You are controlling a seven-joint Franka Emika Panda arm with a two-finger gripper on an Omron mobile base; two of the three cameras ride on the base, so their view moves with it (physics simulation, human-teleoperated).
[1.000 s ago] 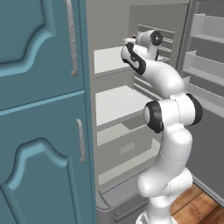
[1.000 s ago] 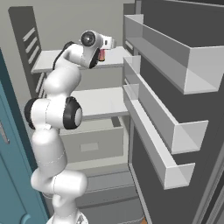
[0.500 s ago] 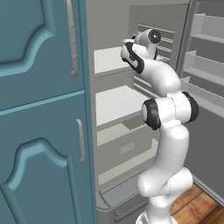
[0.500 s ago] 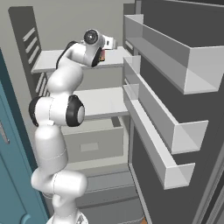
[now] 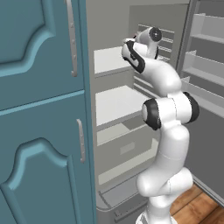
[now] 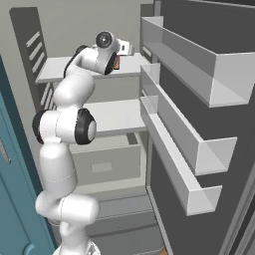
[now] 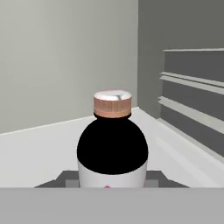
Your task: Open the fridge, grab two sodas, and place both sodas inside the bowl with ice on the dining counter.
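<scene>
Soda bottle stands upright, cap up, on fridge shelf.

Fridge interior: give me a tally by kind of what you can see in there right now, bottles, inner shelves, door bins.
Soda bottles: 1, bottle upright on the top shelf, between the gripper jaws
White inner shelves: 2, top shelf, lower shelf
Door bins: 3, top bin, middle bin, bottom bin
Total: 6
</scene>
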